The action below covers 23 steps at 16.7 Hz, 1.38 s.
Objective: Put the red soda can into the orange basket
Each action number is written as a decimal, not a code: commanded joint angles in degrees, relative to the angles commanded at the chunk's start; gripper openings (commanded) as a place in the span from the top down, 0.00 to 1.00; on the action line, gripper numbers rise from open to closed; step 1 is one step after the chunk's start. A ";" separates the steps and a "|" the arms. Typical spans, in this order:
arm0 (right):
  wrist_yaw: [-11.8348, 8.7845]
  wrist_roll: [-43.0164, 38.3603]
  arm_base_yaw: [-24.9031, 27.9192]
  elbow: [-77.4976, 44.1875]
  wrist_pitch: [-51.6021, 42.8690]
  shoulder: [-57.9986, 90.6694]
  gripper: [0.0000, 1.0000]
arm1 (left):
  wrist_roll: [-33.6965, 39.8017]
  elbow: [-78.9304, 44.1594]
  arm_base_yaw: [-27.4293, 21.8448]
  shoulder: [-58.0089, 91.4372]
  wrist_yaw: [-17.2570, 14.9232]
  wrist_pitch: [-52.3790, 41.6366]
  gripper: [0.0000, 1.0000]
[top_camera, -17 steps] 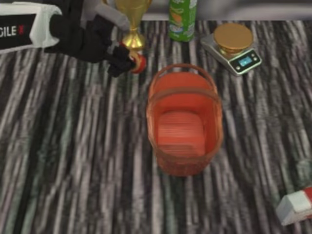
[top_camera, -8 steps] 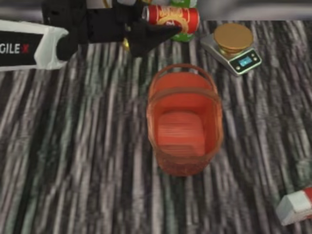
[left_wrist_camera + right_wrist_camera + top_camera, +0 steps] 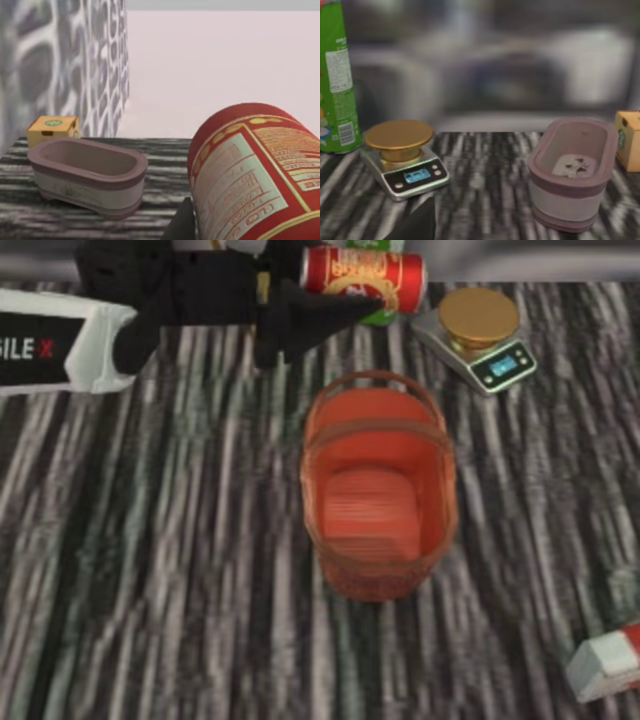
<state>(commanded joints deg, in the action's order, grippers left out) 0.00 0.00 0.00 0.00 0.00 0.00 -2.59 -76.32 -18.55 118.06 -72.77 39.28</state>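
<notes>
Beyond the orange basket (image 3: 378, 490), red soda can (image 3: 362, 273), label unreadable.

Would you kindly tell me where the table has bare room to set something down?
Bare striped tabletop lies left of the oval orange basket. Crowded: the far edge, with the green canister, gold-plated scale and left gripper holding the red soda can.

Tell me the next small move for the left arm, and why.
Probably carry the red soda can toward the near side until it is over the orange basket. The left gripper holds it aloft beyond the basket's far rim, near the green canister.
</notes>
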 joint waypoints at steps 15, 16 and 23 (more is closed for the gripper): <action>0.00 0.00 0.00 0.00 0.00 0.00 0.00 | 0.23 5.24 1.50 13.51 -0.10 18.98 1.00; 0.00 0.00 0.00 0.00 0.00 0.00 0.00 | 0.23 5.24 1.50 13.51 -0.10 18.98 1.00; 0.00 0.00 0.00 0.00 0.00 0.00 0.00 | 0.23 5.24 1.50 13.51 -0.10 18.98 0.55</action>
<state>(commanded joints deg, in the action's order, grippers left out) 0.00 0.00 0.00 0.00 0.00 0.00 -2.36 -71.08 -17.06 131.57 -72.87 58.26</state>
